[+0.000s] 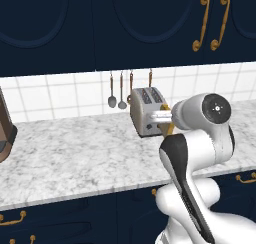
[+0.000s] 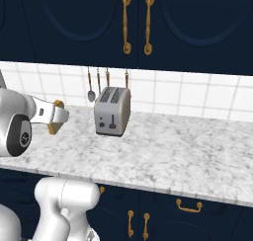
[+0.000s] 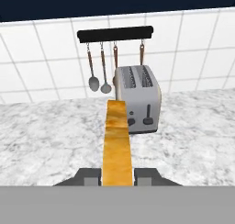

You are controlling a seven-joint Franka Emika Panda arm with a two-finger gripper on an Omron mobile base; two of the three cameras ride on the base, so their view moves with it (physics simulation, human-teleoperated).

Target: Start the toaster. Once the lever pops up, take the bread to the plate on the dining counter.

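The bread (image 3: 116,145) is being pinched edge-on between the two fingertips (image 3: 90,177) of the hand (image 3: 117,178), its golden crust being shown lengthwise up the middle of the hand view. In the right base view the hand (image 2: 55,117) is being held in the air above the front part of the marble counter (image 2: 163,151), to the left of the toaster (image 2: 112,111) and apart from it, with a tan sliver of the bread (image 2: 56,116) being seen at its tip. The toaster is being left standing on the counter near the tiled wall (image 3: 41,58), its two slots facing up and the lever (image 3: 148,114) being shown low on its front face. Spoons (image 3: 94,83) are being hung from a dark rail (image 3: 114,34) just behind the toaster.
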